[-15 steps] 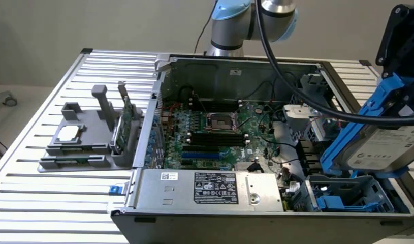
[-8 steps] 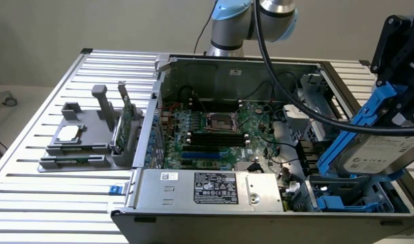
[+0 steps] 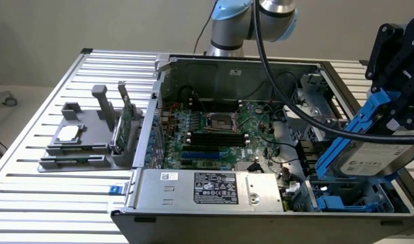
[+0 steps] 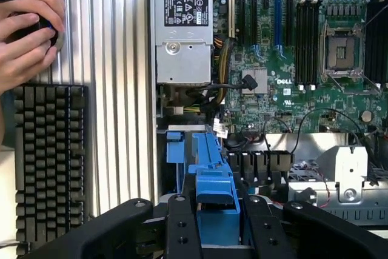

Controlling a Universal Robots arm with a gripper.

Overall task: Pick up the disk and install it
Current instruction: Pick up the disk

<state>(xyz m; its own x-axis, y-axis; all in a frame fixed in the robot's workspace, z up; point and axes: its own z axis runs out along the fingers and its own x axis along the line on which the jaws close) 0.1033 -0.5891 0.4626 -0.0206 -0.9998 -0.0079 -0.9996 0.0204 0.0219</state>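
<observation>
One hand (image 4: 219,225), above the open computer case (image 3: 193,76), clamps the disk (image 3: 381,158) by its blue rails.

The disk (image 3: 386,155) is silver-grey with a white label and bright blue rails; the claw (image 4: 217,210) is matte black. The board (image 3: 220,129) is green with black slots. The worktop (image 3: 51,193) is silver, ribbed in stripes. The keyboard (image 4: 48,162) is black.

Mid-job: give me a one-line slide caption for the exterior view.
Gripper holds the disk over the open computer case at the exterior view's right.
</observation>
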